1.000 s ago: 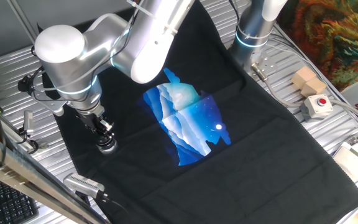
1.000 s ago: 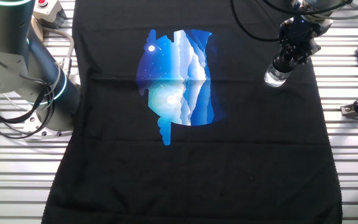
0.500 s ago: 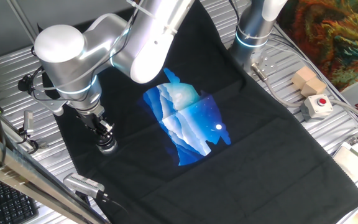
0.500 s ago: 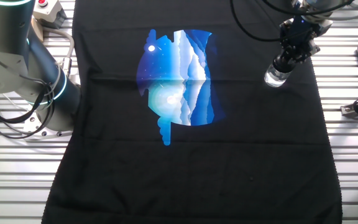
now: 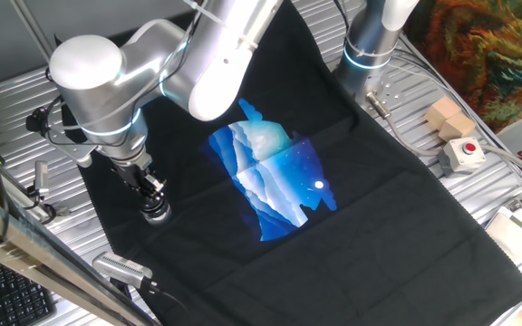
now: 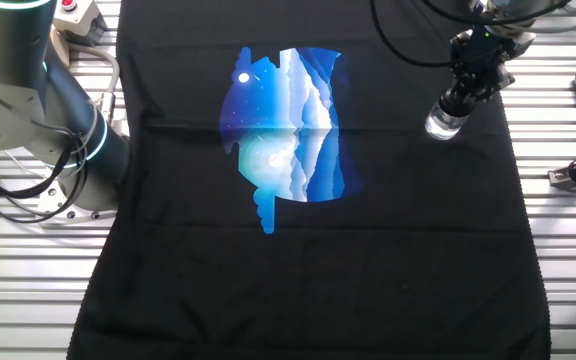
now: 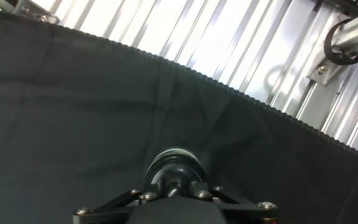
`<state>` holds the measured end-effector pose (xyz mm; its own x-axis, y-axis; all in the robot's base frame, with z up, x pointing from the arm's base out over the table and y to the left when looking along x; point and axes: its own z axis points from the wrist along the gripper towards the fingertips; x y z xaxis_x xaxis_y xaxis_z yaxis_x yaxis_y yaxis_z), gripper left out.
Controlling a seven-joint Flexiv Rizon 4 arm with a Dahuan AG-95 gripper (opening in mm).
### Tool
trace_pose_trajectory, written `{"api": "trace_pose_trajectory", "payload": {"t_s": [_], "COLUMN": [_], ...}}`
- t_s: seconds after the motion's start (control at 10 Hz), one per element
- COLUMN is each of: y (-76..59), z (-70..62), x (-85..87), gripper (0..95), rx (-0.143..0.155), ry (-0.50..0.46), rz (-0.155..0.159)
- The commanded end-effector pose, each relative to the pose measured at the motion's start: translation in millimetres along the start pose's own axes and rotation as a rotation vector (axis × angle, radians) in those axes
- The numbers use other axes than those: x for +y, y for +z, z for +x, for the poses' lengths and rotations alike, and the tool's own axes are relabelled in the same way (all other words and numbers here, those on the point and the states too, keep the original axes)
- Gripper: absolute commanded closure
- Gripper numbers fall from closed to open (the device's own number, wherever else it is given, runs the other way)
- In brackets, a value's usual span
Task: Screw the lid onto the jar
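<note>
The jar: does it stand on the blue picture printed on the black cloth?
No. The jar stands on plain black cloth, well to the side of the blue picture, under the gripper.

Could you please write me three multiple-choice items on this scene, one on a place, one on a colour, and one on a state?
1. Where does the jar stand?
A. on the black cloth near its edge
B. on the blue print
C. on the bare metal slats

2. What colour is the button on the small box?
A. green
B. red
C. yellow

3. How does the gripper stand?
A. lifted high above the table
B. directly over the jar
C. beside the box

Key: 1 A, the cloth lies under it; 2 B, plainly red; 3 B, the fingers reach down to the jar's top.
</note>
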<state>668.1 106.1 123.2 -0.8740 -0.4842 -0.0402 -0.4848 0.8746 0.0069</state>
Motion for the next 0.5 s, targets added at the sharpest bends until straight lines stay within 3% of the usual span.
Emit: {"api": "trace_pose_trajectory", "payload": {"t_s": [0.1, 0.5], "y": [0.7, 0.7], "z": [0.1, 0.0], "x": [0.2, 0.2], "gripper": [95.0, 95.0], "rx": [0.000, 0.000], "ry": [0.004, 0.010], "rz": [0.001, 0.001]}}
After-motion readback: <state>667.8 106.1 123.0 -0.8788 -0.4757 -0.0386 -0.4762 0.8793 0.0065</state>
